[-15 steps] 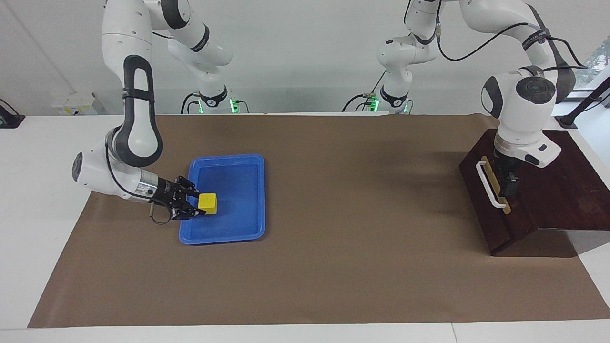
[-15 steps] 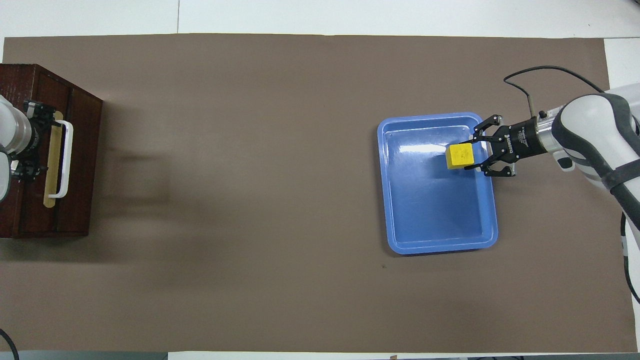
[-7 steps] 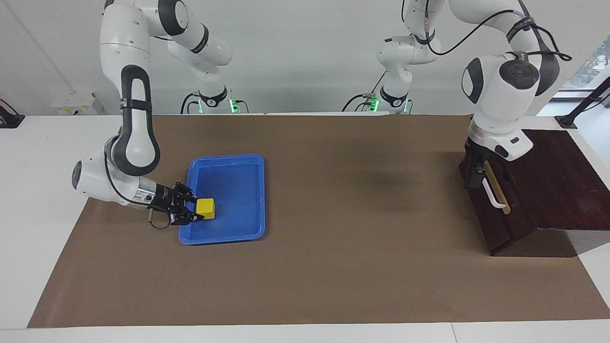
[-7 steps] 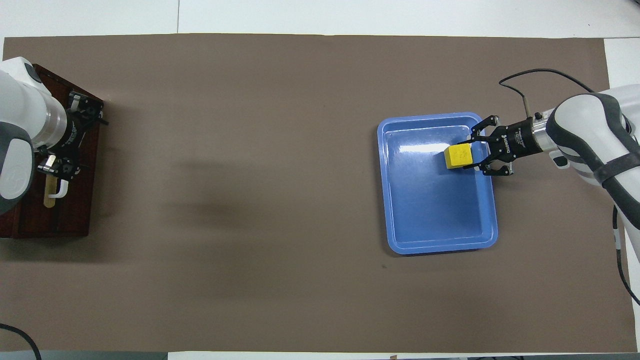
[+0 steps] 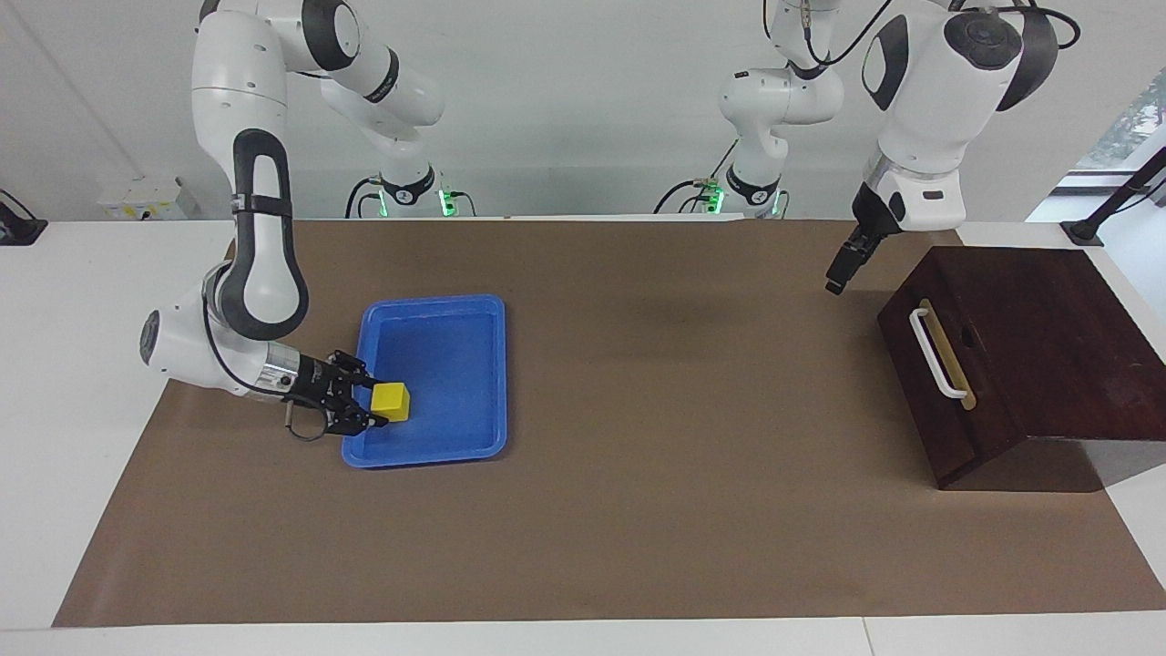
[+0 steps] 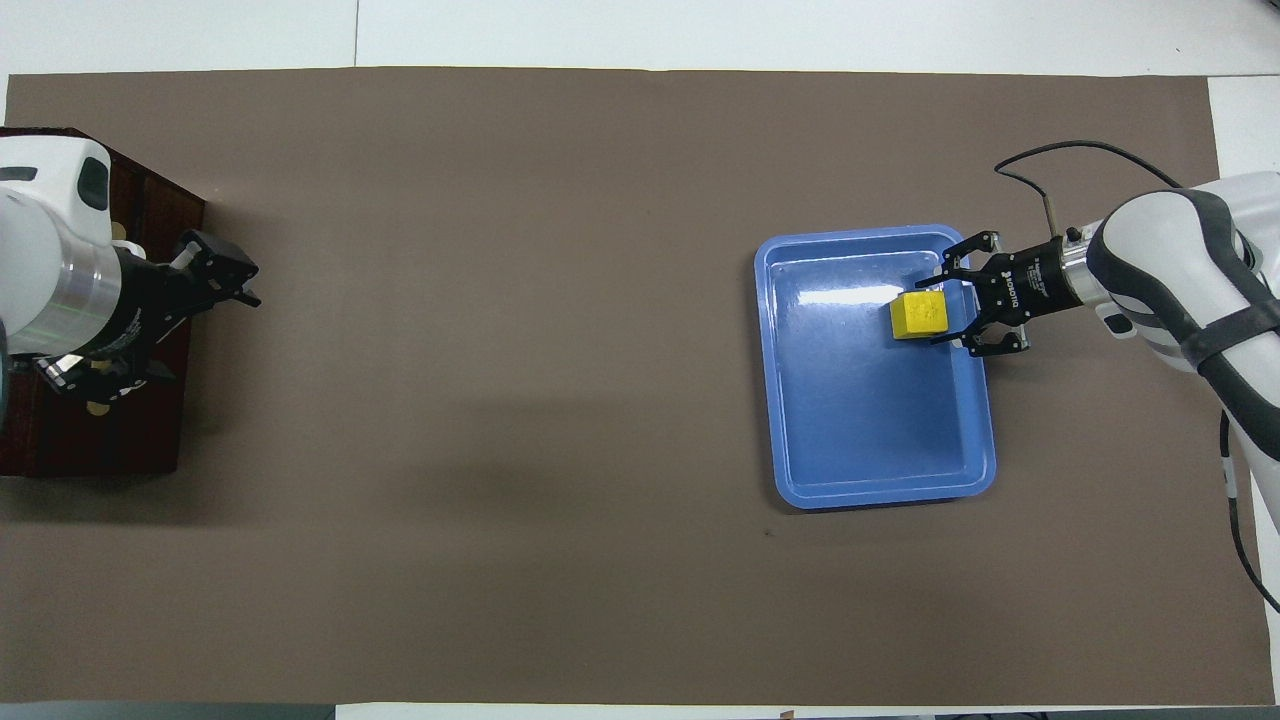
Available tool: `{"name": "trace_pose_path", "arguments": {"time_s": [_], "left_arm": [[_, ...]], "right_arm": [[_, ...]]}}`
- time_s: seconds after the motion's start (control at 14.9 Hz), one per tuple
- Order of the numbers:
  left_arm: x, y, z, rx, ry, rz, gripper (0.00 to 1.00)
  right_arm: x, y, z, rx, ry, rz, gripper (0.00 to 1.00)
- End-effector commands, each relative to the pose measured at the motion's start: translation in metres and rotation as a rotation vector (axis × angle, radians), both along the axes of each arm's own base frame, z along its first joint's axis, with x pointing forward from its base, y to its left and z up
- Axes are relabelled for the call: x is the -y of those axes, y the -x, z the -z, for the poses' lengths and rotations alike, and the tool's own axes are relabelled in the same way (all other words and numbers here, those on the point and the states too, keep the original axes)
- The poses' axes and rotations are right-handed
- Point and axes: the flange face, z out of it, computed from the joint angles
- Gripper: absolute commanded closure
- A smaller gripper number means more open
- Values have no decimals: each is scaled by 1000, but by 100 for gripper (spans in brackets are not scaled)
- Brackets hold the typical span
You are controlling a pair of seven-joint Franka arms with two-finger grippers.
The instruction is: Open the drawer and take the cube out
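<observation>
The yellow cube [image 5: 393, 400] sits low in the blue tray [image 5: 455, 314], near the wall toward the right arm's end; it also shows in the overhead view [image 6: 919, 315]. My right gripper [image 5: 368, 407] reaches in over that wall, one finger on each side of the cube, and is opening. The drawer [image 5: 918, 392] of the dark wooden box [image 5: 1029, 319] is shut, and its white handle [image 5: 937, 353] is free. My left gripper [image 5: 834, 279] is open and empty, up in the air over the mat in front of the drawer.
The brown mat [image 5: 692, 510] covers the table. The box stands at the left arm's end and the tray at the right arm's end. In the overhead view the left arm [image 6: 45, 270] hides the drawer handle.
My left gripper has come off the drawer front and risen away from the box. My right gripper has lowered the cube toward the tray floor.
</observation>
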Motion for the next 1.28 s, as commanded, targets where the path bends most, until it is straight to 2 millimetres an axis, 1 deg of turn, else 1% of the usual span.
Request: {"name": "trace_pose_path", "arguments": {"time_s": [0.0, 0.07, 0.13, 0.2, 0.27, 0.34, 0.4, 0.47, 0.54, 0.67, 0.74, 0.81, 0.87, 0.94, 1.01, 1.07, 1.14, 1.21], "left_arm": [[-18, 7, -15, -35, 37, 212, 0], [-31, 6, -13, -46, 42, 299, 0], [-38, 8, -12, -59, 46, 379, 0], [-47, 10, -13, -61, 50, 470, 0], [-55, 10, -10, -67, 54, 523, 0], [-60, 14, -8, -69, 58, 581, 0], [-62, 15, -6, -71, 60, 607, 0], [-61, 15, -7, -69, 65, 602, 0], [-58, 14, -9, -64, 66, 607, 0], [-45, 13, -13, -50, 60, 625, 0], [-42, 14, -13, -52, 60, 633, 0], [-38, 14, -15, -53, 60, 655, 0], [-33, 15, -14, -52, 60, 679, 0], [-32, 15, -13, -56, 62, 717, 0], [-31, 17, -13, -64, 65, 767, 0], [-31, 17, -13, -64, 65, 782, 0], [-29, 18, -13, -68, 66, 794, 0], [-29, 18, -12, -69, 67, 797, 0]], "right_arm": [[-3, -2, -9, 9, 17, -45, 0], [-5, -5, -18, 1, 16, -38, 0], [-7, -11, -32, -5, 29, -35, 0], [-7, -15, -51, 0, 67, -56, 0], [-11, -19, -70, 15, 108, -109, 0], [-16, -20, -93, 40, 158, -166, 0], [-17, -17, -115, 74, 207, -218, 0], [-18, -12, -137, 119, 233, -295, 0], [-22, -6, -155, 167, 246, -411, 0], [-19, 9, -191, 263, 292, -674, 0], [-19, 15, -208, 309, 315, -779, 0], [-30, 25, -238, 369, 346, -928, 0], [-42, 34, -260, 400, 380, -1030, 0], [-45, 42, -275, 411, 407, -1101, 0], [-55, 53, -293, 422, 415, -1164, 0], [-59, 65, -307, 422, 408, -1202, 0], [-62, 76, -318, 421, 395, -1242, 0], [-63, 86, -325, 421, 378, -1287, 0]]}}
